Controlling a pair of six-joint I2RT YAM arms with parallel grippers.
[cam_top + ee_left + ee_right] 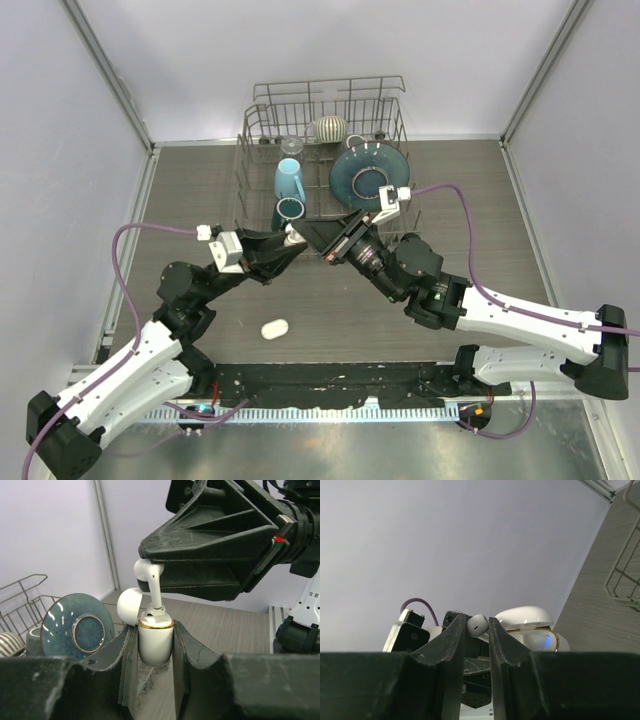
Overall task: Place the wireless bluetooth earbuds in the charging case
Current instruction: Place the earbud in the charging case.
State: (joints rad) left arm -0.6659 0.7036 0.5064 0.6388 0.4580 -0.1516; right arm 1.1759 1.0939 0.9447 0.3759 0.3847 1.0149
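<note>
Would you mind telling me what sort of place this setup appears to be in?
Probably a lab test cell, not a home: plain white walls enclose a wood-grain table, with a staged dish rack holding a plate.

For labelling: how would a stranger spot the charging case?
Find the wire dish rack at the back. Just before it, the left gripper clamps the charging case, a white pod. Its open lid and gold rim distinguish it from the plain white oval lying nearer.

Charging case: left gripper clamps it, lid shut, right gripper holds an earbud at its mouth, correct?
No: the lid is open, as the left wrist view shows. Left gripper clamps the charging case; right gripper holds the earbud at its mouth.
</note>
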